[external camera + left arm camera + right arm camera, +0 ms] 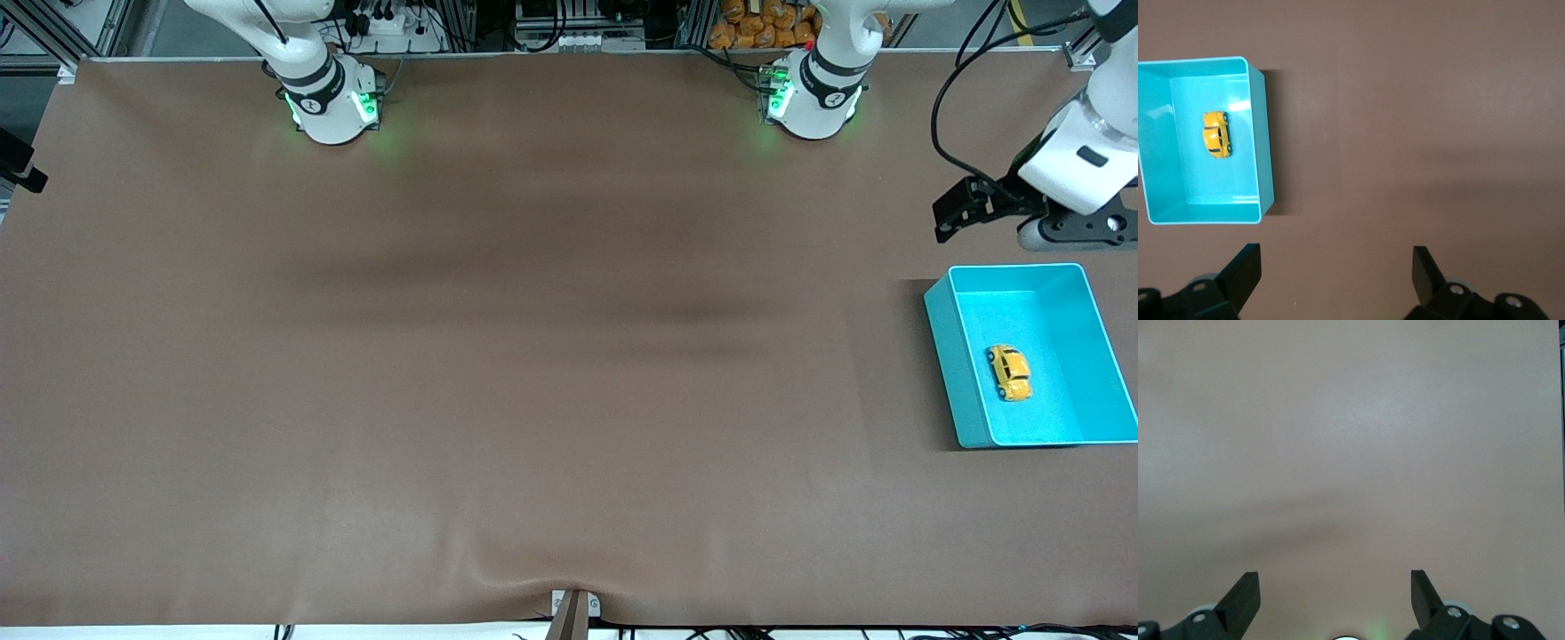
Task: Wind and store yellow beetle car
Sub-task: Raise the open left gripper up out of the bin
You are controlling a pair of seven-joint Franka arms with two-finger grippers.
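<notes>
Hanging up in the air with nothing in it, the left gripper (1331,273) has its two black fingers (1241,270) spread wide apart. It is over the bare brown table (533,356), just past the edge of the turquoise bin (947,364) on the side toward the robots' bases, at the left arm's end of the table. It looks like it has let go and is out of the way, so I think the job is nearly done or all done.

The yellow beetle car (1010,372) sits on its wheels on the floor of the bin, close to the middle. It touches none of the walls. That is where it is meant to be kept. I cannot tell from looking if it is wound up.

The right gripper (1331,593) is also spread wide and holds nothing. It looks down on bare table and seems to be waiting. In the front view only the base and lower part of that arm and a bit of its gripper show.

Nothing else lies on the table. Nothing blocks the way to the bin, and the bin's walls should keep the little car from rolling off.
</notes>
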